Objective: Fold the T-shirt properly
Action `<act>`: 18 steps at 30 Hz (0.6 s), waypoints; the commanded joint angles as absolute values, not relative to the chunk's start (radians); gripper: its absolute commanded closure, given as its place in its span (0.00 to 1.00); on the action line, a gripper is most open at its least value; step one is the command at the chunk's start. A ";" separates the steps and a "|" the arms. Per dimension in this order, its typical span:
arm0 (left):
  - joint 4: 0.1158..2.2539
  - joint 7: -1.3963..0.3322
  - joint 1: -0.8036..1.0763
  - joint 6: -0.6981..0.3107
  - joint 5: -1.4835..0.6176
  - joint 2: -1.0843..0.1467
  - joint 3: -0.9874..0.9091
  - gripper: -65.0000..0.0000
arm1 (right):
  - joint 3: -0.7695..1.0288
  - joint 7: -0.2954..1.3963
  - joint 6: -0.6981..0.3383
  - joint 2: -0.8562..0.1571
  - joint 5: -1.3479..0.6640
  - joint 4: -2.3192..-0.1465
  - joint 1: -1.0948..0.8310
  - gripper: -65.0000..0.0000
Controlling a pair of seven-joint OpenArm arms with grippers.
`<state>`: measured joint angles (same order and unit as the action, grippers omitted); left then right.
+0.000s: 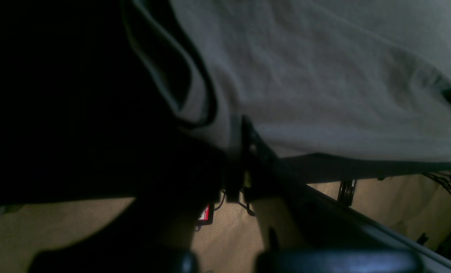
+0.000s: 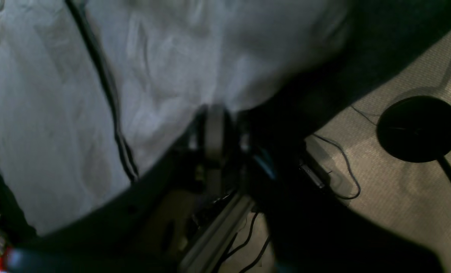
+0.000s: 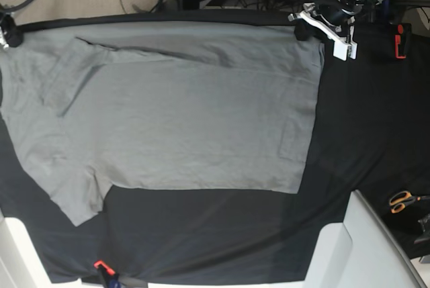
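Note:
The grey T-shirt [image 3: 181,113] lies spread flat on the black table cloth [image 3: 363,133], one sleeve toward the lower left. At the far right corner of the shirt, my left gripper [image 3: 302,31] is shut on the cloth. The left wrist view shows its fingers [image 1: 236,140] pinched on the edge of the T-shirt [image 1: 305,76]. My right gripper [image 3: 5,33] sits at the shirt's far left corner, mostly cut off by the picture's edge. In the blurred right wrist view the right gripper [image 2: 227,121] is at the edge of the T-shirt [image 2: 58,113]; whether it grips does not show.
Orange-handled scissors [image 3: 403,199] lie at the table's right edge, with a red clamp [image 3: 398,41] at the far right. A white panel [image 3: 363,248] stands at the near right corner. Cables and a black round base [image 2: 418,129] lie on the floor beyond the table.

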<state>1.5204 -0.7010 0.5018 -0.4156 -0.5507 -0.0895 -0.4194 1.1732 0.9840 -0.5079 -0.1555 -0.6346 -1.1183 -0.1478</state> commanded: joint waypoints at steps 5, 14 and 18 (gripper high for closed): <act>1.531 -0.693 0.530 -0.409 -0.550 -0.096 -0.516 0.75 | 1.182 0.966 -0.513 -0.163 -0.651 -1.141 -0.162 0.47; 1.552 -0.693 0.521 -0.409 -0.549 -0.104 -0.720 0.12 | 1.218 0.924 -0.433 -0.124 -0.647 -1.382 -0.183 0.40; 1.613 -0.693 0.495 -0.409 -0.549 -0.150 -0.754 0.12 | 1.207 0.923 -0.426 -0.170 -0.645 -1.442 -0.140 0.40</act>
<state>1.5898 -0.7177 0.5026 -0.3969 -0.5251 -0.1356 -0.7547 1.2064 0.9474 -0.4191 -0.1406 -0.6239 -1.4197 -0.1509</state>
